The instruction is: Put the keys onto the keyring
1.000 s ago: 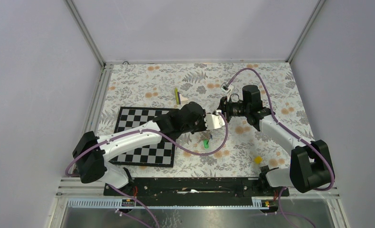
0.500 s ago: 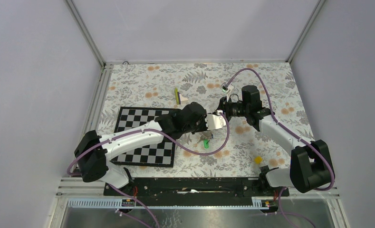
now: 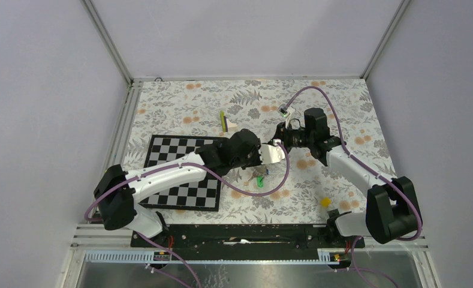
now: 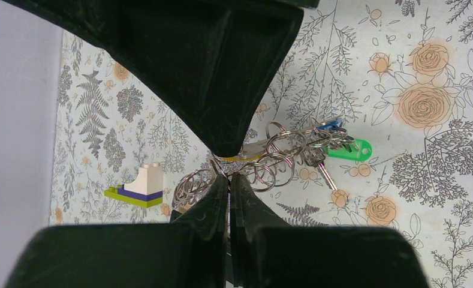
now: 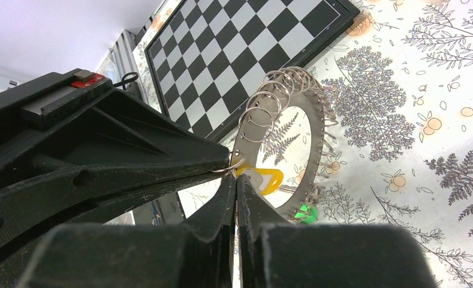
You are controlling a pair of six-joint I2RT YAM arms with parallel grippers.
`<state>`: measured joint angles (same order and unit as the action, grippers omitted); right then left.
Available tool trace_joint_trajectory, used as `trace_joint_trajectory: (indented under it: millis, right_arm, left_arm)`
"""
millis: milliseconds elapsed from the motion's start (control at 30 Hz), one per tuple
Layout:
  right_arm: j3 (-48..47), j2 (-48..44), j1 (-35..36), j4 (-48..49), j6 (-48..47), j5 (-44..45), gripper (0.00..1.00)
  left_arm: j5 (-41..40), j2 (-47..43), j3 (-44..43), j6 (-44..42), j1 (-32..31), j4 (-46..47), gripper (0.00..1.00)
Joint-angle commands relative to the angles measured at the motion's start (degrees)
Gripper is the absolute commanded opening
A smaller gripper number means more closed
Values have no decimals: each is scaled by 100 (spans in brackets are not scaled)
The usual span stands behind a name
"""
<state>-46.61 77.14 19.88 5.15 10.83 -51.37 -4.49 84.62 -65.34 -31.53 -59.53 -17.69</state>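
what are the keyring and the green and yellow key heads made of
The keyring looks like thin grey metal with a dull, matte finish; the small wire rings along its edge glint like steel. The green key head and yellow key head look like moulded plastic: bright even colour, smooth rounded edges. Exact type cannot be told.

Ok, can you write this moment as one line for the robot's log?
left claw: shut on keyring | right claw: shut on yellow key | green key: on keyring
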Motion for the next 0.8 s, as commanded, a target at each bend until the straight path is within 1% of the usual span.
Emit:
trace_joint_trajectory:
  millis: [0,233,633,767]
  right_arm:
    - [-217,65,16,478,16,605,0]
    - [-250,53,14,403,-42,678,0]
    - [-200,-133,-19,316,-308,606,0]
    - [-200,-138,-45,294,-317,636,0]
  left_arm:
    - [902,-72,-204,-31,-340,309,0]
    - [977,-88,-156,-62,-342,281,0]
    - [563,-128,-110,1,-331,452,0]
    - [585,-141,-112,24,-323,455,0]
